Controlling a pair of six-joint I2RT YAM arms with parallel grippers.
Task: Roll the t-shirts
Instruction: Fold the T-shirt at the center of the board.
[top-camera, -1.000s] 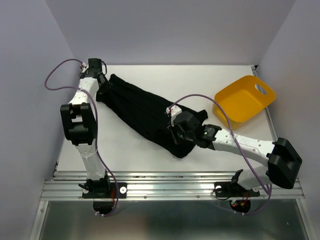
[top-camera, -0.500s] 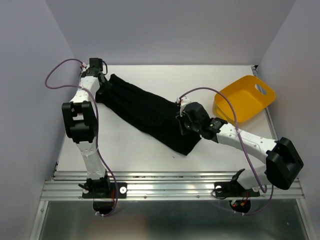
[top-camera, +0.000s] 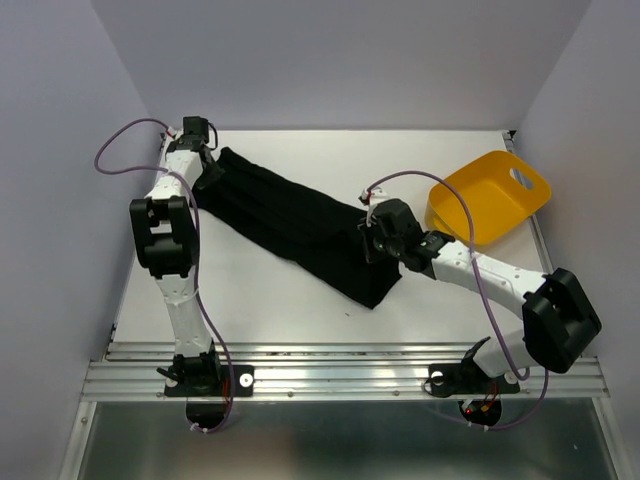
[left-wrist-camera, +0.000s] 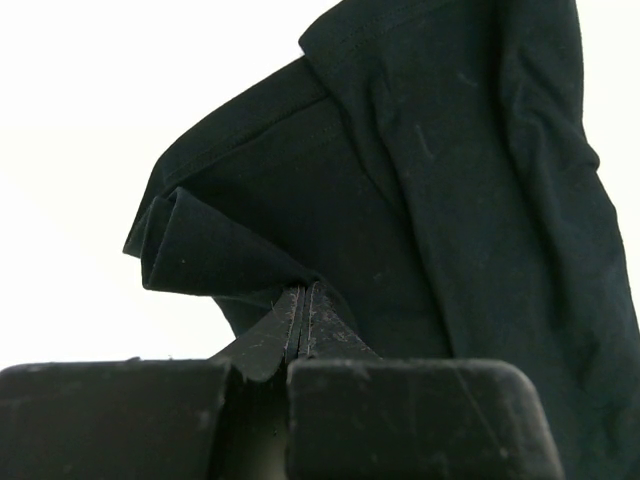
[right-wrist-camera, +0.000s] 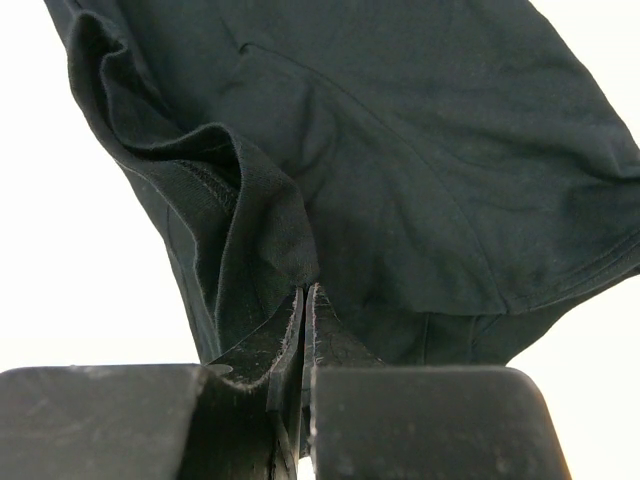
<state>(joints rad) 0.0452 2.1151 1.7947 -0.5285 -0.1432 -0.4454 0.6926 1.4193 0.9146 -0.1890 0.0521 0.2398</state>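
One black t-shirt (top-camera: 290, 220) lies gathered in a long diagonal band on the white table, running from the far left to the middle. My left gripper (top-camera: 208, 165) is at its far-left end. In the left wrist view the left gripper (left-wrist-camera: 303, 292) is shut on a fold of the t-shirt (left-wrist-camera: 450, 200). My right gripper (top-camera: 372, 240) is at the band's near-right end. In the right wrist view the right gripper (right-wrist-camera: 307, 290) is shut on a bunched edge of the t-shirt (right-wrist-camera: 420, 150), which hangs in pleats from the pinch.
A yellow plastic tub (top-camera: 490, 195) stands tilted at the far right, close behind the right arm's forearm. Bare white table (top-camera: 250, 300) lies in front of the shirt. A metal rail (top-camera: 340, 365) runs along the near edge, and walls close in on both sides.
My right gripper has moved right and away from the near edge with the shirt's end in it, drawing the band straighter. The left gripper has stayed at the far-left corner.
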